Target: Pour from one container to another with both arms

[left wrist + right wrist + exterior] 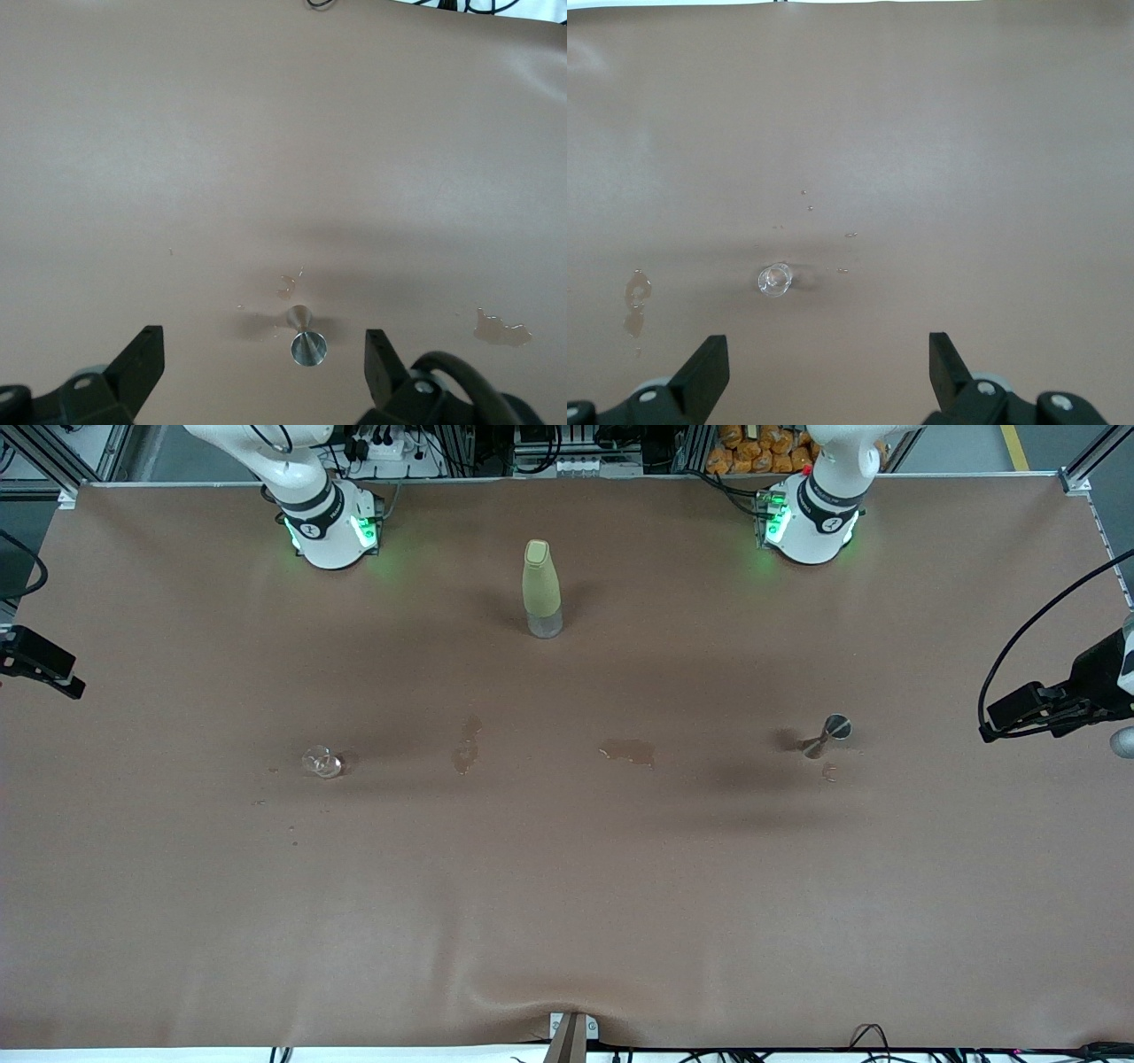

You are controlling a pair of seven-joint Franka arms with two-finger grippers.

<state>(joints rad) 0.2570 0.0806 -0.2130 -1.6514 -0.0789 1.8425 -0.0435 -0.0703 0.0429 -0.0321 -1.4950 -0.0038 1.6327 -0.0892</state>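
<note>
A small metal jigger (828, 735) stands on the brown table toward the left arm's end. In the left wrist view the jigger (306, 336) lies below my left gripper (264, 354), which hangs high over it, open and empty. A small clear glass (322, 762) stands toward the right arm's end. The right wrist view shows the glass (775, 279) below my right gripper (828, 359), also open and empty, high over the table. The arms' bases (328, 522) (811, 518) and grippers show in the front view.
An olive-green bottle (540, 589) with a clear base stands upright between the two bases. Wet patches (629, 751) (467, 746) mark the cloth between glass and jigger. Black grippers stick in at both table ends.
</note>
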